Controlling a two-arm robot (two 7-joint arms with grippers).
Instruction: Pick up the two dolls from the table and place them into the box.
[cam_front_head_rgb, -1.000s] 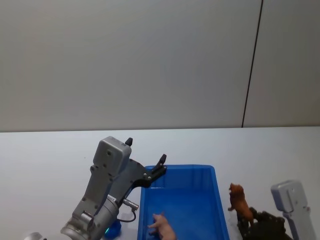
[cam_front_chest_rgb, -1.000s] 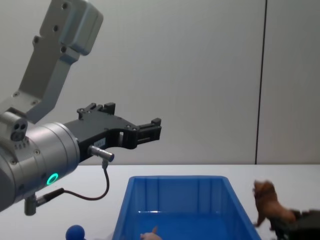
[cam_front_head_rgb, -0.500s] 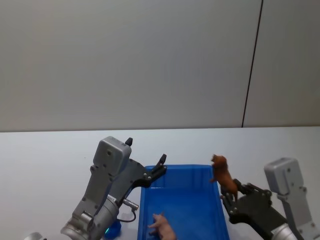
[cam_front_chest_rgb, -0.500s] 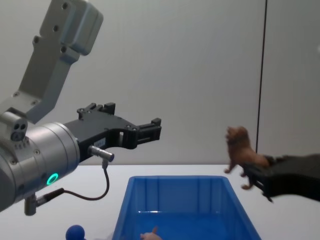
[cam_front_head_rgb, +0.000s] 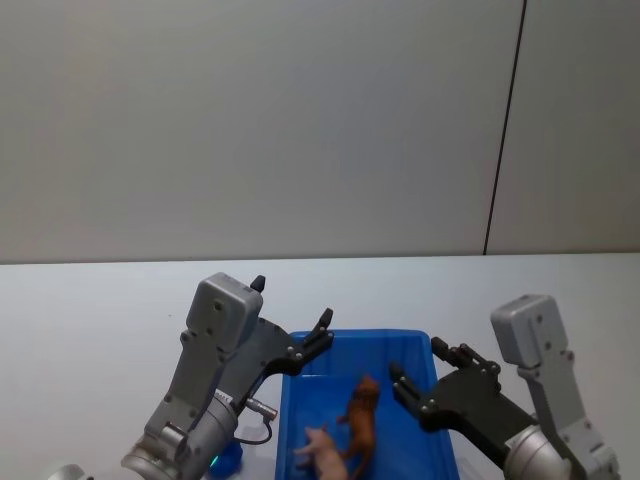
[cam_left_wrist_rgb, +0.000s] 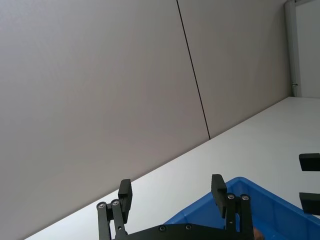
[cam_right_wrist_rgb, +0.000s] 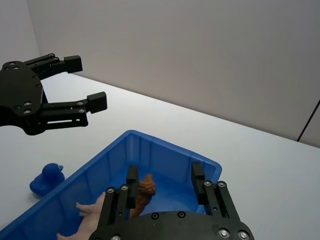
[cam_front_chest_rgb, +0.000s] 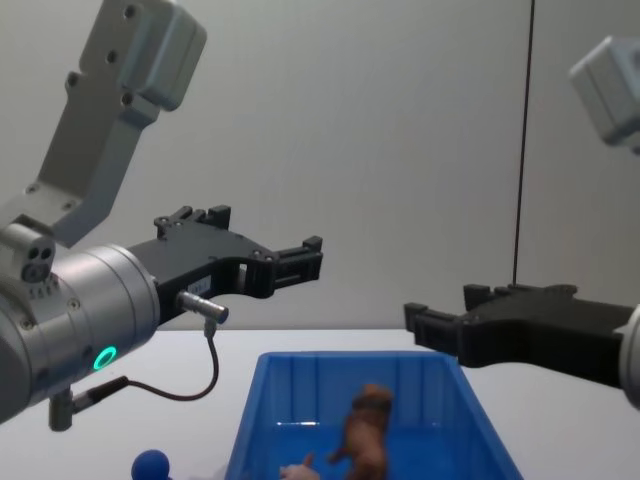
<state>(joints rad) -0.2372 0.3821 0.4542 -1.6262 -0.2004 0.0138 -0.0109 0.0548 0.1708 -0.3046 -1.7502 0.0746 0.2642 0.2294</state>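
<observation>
With both toys inside the bright blue open-topped plastic bin (cam_front_head_rgb: 370, 335), the step in hand looks like the right arm's let-go and retreat, and I judge the task all but done. To finish cleanly, the right gripper (cam_front_head_rgb: 418, 365) would best rise straight up before swinging away, jaws spread as they are, so no finger catches the bin's right wall or knocks the toys about. The brown shaggy toy animal (cam_front_head_rgb: 360, 425) is in the middle of the bin, at lower centre of the head view, head towards the far wall. The pale pink smooth toy figure (cam_front_head_rgb: 325, 455) lies just to its lower left. Whether the two touch, or whether the brown one has settled on the floor of the bin, I cannot tell. The right gripper hovers over the bin's right rim at lower right, pointing leftwards, jaws wide apart and empty. The left gripper (cam_front_head_rgb: 292, 302) hangs above the bin's far left corner, its forearm slanting up from the lower left, jaws likewise wide and holding nothing. The flat white tabletop (cam_front_head_rgb: 100, 310) spreads out behind
</observation>
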